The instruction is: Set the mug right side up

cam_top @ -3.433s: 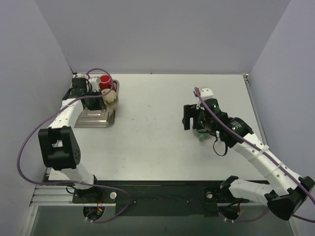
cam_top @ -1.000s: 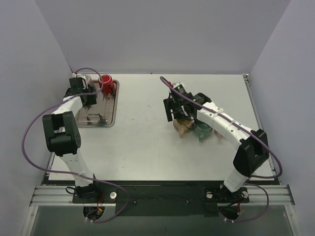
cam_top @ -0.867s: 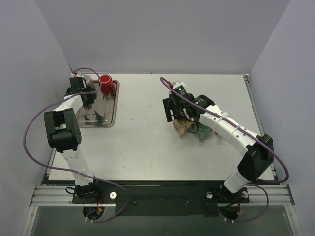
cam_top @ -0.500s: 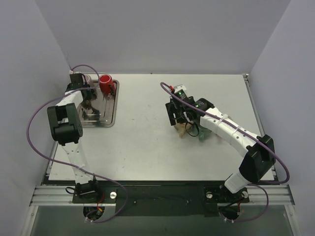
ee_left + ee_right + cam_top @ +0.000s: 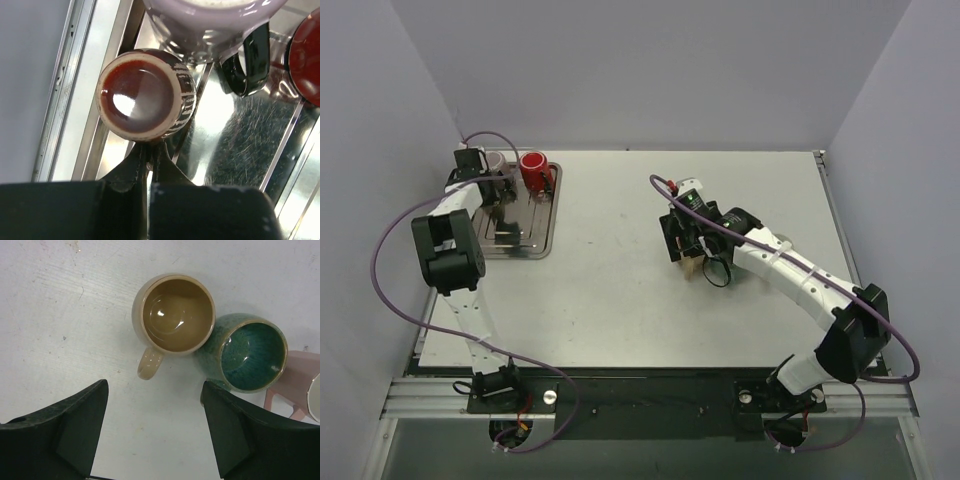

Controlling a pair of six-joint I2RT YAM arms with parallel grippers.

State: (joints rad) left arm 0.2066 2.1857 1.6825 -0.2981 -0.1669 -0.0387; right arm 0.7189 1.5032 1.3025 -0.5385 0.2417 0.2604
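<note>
The left gripper (image 5: 148,150) sits over the left side of the metal tray (image 5: 240,125). Its jaws are drawn together to a thin slit, tips against the wall of the striped brown mug (image 5: 140,100). No object is visible between them.

The striped brown mug stands base-up on the tray, at the tray's left edge. A pale mug (image 5: 210,20) sits just beyond it on the tray. A red mug (image 5: 533,170) occupies the tray's far right corner.

Well to the right of the tray, the right gripper (image 5: 154,390) hangs with jaws spread wide and holds nothing. Below it, a tan mug (image 5: 174,315) and a teal mug (image 5: 250,352) stand mouth-up, touching each other.
</note>
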